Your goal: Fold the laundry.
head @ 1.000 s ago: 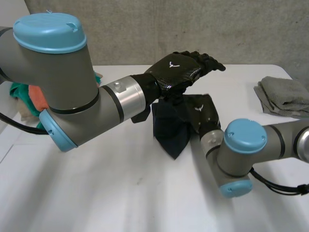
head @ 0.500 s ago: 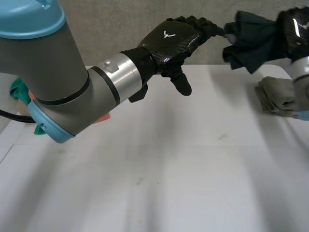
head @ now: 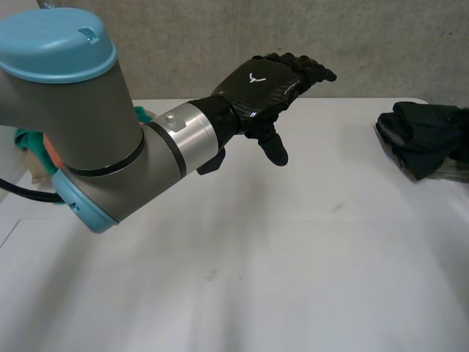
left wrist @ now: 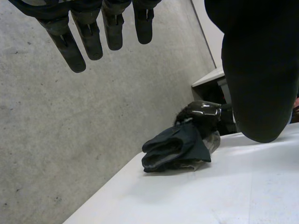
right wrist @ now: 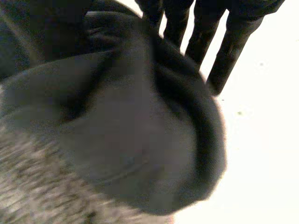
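Laundry at the fold stage, seen from the head and both wrists. On the white table point(head: 249, 279) we find the dark cloth point(head: 419, 136) bunched at about 3 o'clock, at the table's edge, lying on top of a folded grey towel point(head: 456, 170); the right hand point(right wrist: 202, 35) sits over this cloth, its fingers straight and spread past the cloth's rim above bare table, so we read it as not clenched, the cloth bulging under its palm. The left hand point(head: 267, 77) hangs above the table toward 12 o'clock, well apart from the cloth; its fingers are extended, its thumb points down, and it holds nothing. A heap of teal and orange laundry point(head: 33, 143) lies at 9 o'clock, partly behind the left arm point(head: 80, 125).
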Controlling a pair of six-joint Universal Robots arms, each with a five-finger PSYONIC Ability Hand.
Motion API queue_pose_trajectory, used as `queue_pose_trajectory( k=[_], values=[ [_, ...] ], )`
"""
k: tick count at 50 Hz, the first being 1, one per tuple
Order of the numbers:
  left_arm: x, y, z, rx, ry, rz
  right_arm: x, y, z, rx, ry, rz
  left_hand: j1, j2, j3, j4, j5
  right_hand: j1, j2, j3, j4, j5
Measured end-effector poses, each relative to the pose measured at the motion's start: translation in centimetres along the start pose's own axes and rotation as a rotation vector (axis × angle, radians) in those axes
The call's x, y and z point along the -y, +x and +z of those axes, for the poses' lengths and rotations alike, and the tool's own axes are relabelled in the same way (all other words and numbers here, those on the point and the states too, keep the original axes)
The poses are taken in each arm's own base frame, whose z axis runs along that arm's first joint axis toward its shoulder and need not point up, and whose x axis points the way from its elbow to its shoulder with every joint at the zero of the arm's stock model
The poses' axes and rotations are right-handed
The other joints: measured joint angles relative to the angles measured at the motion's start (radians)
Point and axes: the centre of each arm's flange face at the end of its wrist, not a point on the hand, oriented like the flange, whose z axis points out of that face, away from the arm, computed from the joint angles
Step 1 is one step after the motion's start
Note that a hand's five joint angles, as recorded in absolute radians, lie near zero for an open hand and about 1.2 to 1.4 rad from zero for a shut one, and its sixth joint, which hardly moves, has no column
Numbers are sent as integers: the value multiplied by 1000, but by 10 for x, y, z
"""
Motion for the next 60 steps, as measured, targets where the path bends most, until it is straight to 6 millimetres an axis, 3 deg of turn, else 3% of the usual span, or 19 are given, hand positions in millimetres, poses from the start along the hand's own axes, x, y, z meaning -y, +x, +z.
queue_pose_trajectory(
  k=[1,4,9,16,22,26,32,33,36,38,40,41,43,46,47,48,49,54,60],
  values=[
    [0,0,0,0,1,0,6,3,1,-22,0,-1,0,0,0,0,0,-260,-309,-326,-309,-286],
    [2,1,0,-2,5,1,22,10,2,-85,-12,3,0,0,0,0,0,-339,-474,-532,-537,-438],
    [6,7,0,-15,15,4,60,21,-2,-191,-73,17,0,0,0,0,0,-339,-478,-551,-556,-438],
    [10,17,0,-36,24,5,108,39,-26,-279,-241,-67,0,0,0,0,0,-339,-478,-551,-556,-438],
    [18,21,0,-40,49,12,147,72,-53,-419,-418,-356,0,0,0,0,0,-339,-478,-551,-557,-439],
    [40,12,0,20,112,21,175,73,-52,-484,-410,-504,0,0,0,0,0,-339,-478,-551,-557,-439],
    [74,-24,-3,208,207,31,232,34,-36,-461,-192,-524,0,0,0,0,0,-339,-478,-551,-557,-439],
    [80,-42,-7,279,219,35,252,11,-33,-422,-102,-499,0,0,0,0,0,-339,-478,-551,-557,-439],
    [84,-78,-17,410,212,49,278,-29,-35,-337,9,-451,0,0,0,0,0,-339,-478,-551,-557,-439],
    [82,-101,-26,487,185,66,286,-55,-38,-278,48,-421,0,0,0,0,0,-339,-478,-551,-557,-439],
    [71,-142,-44,616,98,121,292,-110,-49,-145,78,-363,0,0,0,0,0,-339,-478,-551,-557,-440],
    [67,-153,-50,650,67,140,292,-122,-53,-114,79,-352,0,0,0,0,0,-339,-478,-551,-557,-440],
    [55,-174,-61,710,-3,182,289,-152,-63,-40,69,-330,0,0,0,0,0,-339,-478,-551,-557,-440],
    [17,-218,-82,813,-181,276,277,-202,-88,92,23,-311,0,0,0,0,0,-339,-478,-551,-557,-440],
    [17,-218,-82,813,-181,276,277,-202,-88,92,23,-311,0,0,0,0,0,-339,-478,-551,-557,-440],
    [-2,-233,-89,838,-252,313,275,-207,-91,107,16,-311,0,0,0,0,0,-339,-478,-551,-557,-440],
    [-19,-246,-93,852,-310,344,264,-228,-106,167,-22,-317,0,0,0,0,0,-339,-478,-551,-557,-440],
    [-86,-282,-95,845,-424,432,240,-250,-127,244,-102,-338,1,0,0,0,0,-339,-478,-551,-557,-440],
    [-142,-308,-92,781,-409,459,219,-258,-139,280,-174,-340,3,3,4,4,4,-339,-478,-551,-557,-440]
  ],
)
